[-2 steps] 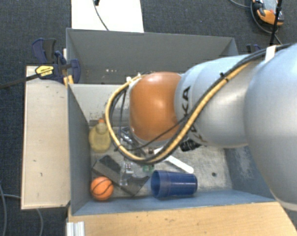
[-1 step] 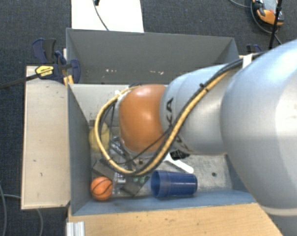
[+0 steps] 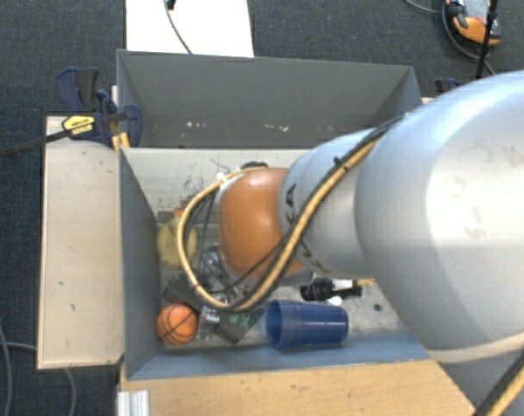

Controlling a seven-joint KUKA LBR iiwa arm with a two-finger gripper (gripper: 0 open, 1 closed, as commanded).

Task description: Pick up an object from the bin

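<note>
The gripper [image 3: 210, 271] is hanging low in the bin [image 3: 142, 258], left of the blue cup [image 3: 307, 325], near an orange ball [image 3: 177, 323]; whether it is open cannot be told. Seemingly the approach step, with closing and lifting to come.

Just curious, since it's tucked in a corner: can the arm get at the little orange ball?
Probably yes: the ball lies uncovered, nothing on it, though the bin corner crowds it.

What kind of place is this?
Probably a robot lab or workshop: a silver robot arm reaches into a grey metal bin that holds an orange basketball and a blue cup, and cables lie on the dark carpet.
</note>
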